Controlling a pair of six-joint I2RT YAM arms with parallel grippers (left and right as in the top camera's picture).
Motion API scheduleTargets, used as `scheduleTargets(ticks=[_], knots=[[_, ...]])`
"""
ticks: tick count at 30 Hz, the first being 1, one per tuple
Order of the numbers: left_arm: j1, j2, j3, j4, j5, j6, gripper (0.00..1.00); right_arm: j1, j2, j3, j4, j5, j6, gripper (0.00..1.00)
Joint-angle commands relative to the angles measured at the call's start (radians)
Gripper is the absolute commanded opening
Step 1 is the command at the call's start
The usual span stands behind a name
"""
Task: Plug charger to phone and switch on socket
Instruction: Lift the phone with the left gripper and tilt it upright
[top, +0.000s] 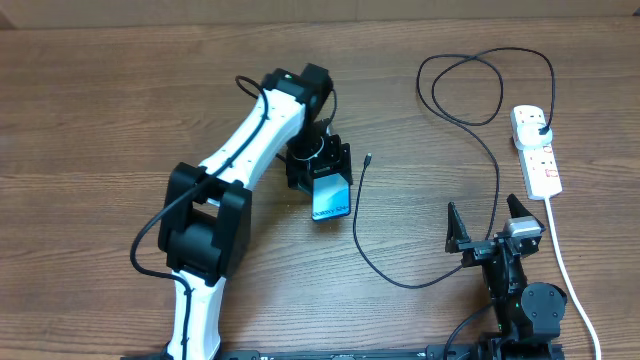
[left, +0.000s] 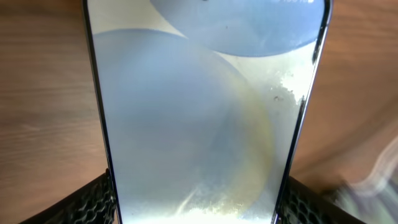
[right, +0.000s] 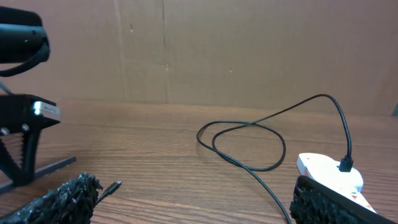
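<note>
Phone (left: 199, 112) pinched by its long edges in left gripper (top: 322, 178), mid-table; right gripper (top: 488, 222) spread wide over charger (top: 355, 225) cable.

Overhead is bright and even, light from above, only soft shadows hugging the arm (top: 245, 135) on the table (top: 90, 90); sharp all over; left wrist view sits too close, the phone (left: 199, 124) screen a washed-out milky glare, wood at lower right smeared; right wrist view is dimmer, warmer, nearest foreground soft.
</note>
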Motion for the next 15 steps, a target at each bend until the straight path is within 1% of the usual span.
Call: scheduleTargets(ticks=[1, 2, 3, 7, 9, 15], knots=[[0.056, 0.005, 0.031, -0.069, 0.473, 0.154, 0.78, -0.003, -0.008, -0.01, 0.004, 0.007, 0.003, 1.0], [0.064, 0.005, 0.031, -0.082, 0.523, 0.174, 0.78, -0.003, -0.008, -0.01, 0.004, 0.007, 0.003, 1.0], [0.087, 0.005, 0.031, -0.108, 0.643, 0.211, 0.78, -0.003, -0.008, -0.01, 0.003, 0.007, 0.003, 1.0], [0.142, 0.005, 0.031, -0.126, 0.86, 0.243, 0.77, -0.003, -0.008, -0.01, 0.004, 0.007, 0.003, 1.0], [0.168, 0.005, 0.031, -0.124, 0.898, 0.242, 0.77, -0.003, -0.008, -0.01, 0.004, 0.007, 0.003, 1.0], [0.257, 0.005, 0.031, -0.127, 0.943, 0.225, 0.75, -0.003, -0.008, -0.01, 0.004, 0.007, 0.003, 1.0]])
